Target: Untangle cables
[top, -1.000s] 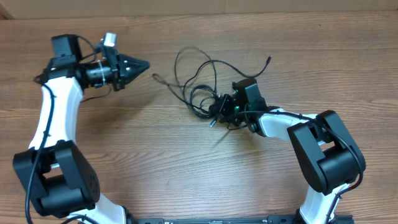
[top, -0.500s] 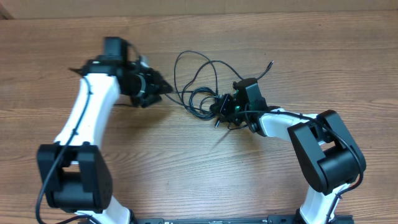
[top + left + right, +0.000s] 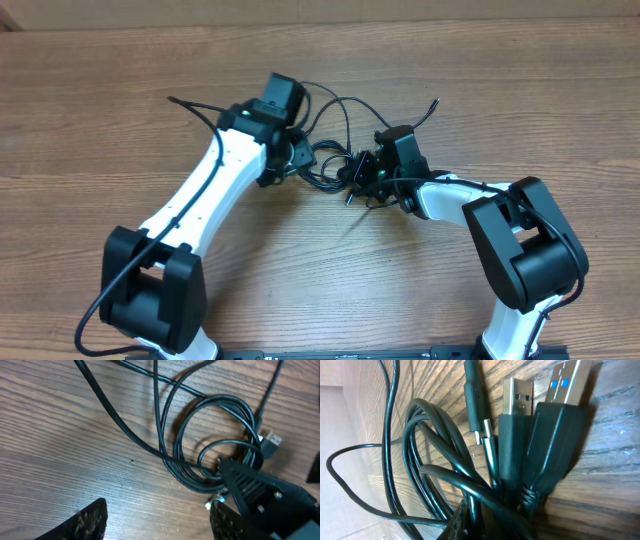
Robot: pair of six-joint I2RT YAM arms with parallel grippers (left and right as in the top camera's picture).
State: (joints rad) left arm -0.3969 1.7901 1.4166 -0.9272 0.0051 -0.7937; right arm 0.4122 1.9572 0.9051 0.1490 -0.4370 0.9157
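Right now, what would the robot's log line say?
left jaws: open, empty, beside cables | right jaws: shut on cables | cables: tangled on wooden table

Overhead, two wrist close-ups on cables (image 3: 550, 445)

Cables (image 3: 325, 178): 1 tangle, strand qty unclear. USB-A plugs (image 3: 517, 397): 2. Robot arms (image 3: 205, 195): 2. Table (image 3: 100, 100): 1.

Wood-grain table (image 3: 120, 80) — black cables (image 3: 480, 495) tangled on top.
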